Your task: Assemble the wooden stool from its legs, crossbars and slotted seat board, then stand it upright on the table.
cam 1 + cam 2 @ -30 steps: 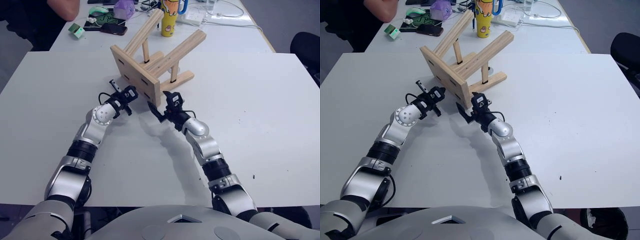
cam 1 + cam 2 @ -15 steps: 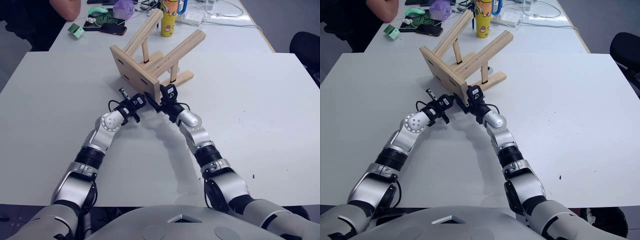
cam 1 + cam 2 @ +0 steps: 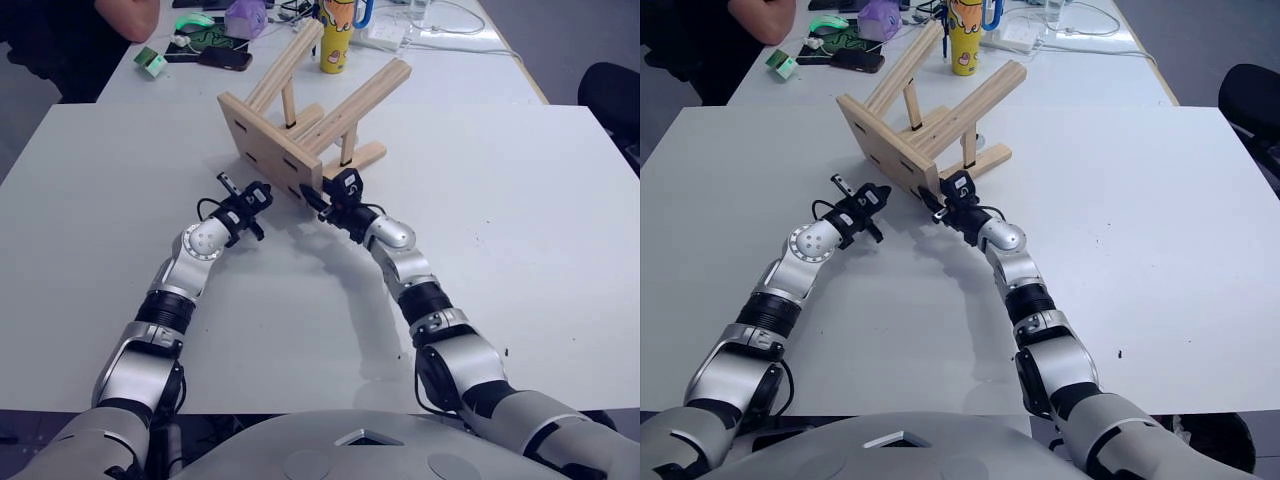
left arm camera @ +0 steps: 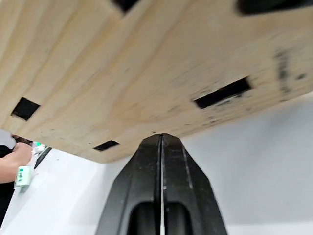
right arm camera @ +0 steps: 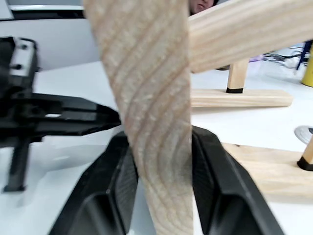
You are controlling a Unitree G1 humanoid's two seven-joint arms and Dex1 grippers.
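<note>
Wide white table (image 3: 520,250), matte and smooth, fills the head views, and a second table (image 3: 470,70) butts against its far edge, carrying a tall yellow cup (image 3: 338,40), a purple pouch (image 3: 248,18) and a dark phone (image 3: 227,57). The assembled pale wooden stool (image 3: 310,120) lies on its side toward the far middle of the white table. Its slotted seat board (image 3: 262,140) stands tilted on one long edge, and the square legs (image 3: 365,95) point far and right, the upper ones reaching over the second table close to the cup. The left gripper (image 3: 262,190) sits just near of the board's face, and the right gripper (image 3: 310,196) is at the board's near right corner

From the left wrist, the black fingers (image 4: 142,196) are pressed together, their tip at the board's lower edge; whether it touches I cannot tell

From the right wrist, the fingers (image 5: 110,171) stand either side of the board's end-grain edge, clamped on it, with legs and a short crossbar (image 5: 237,76) beyond

By my judgement the stool has yet to be stood upright. The hold is on one corner only, so the stool could pivot or slip free as it tips. The closed left tip may skid on the smooth wood, the swinging upper legs could knock the cup, and the low feet may slide on the table rather than plant
</note>
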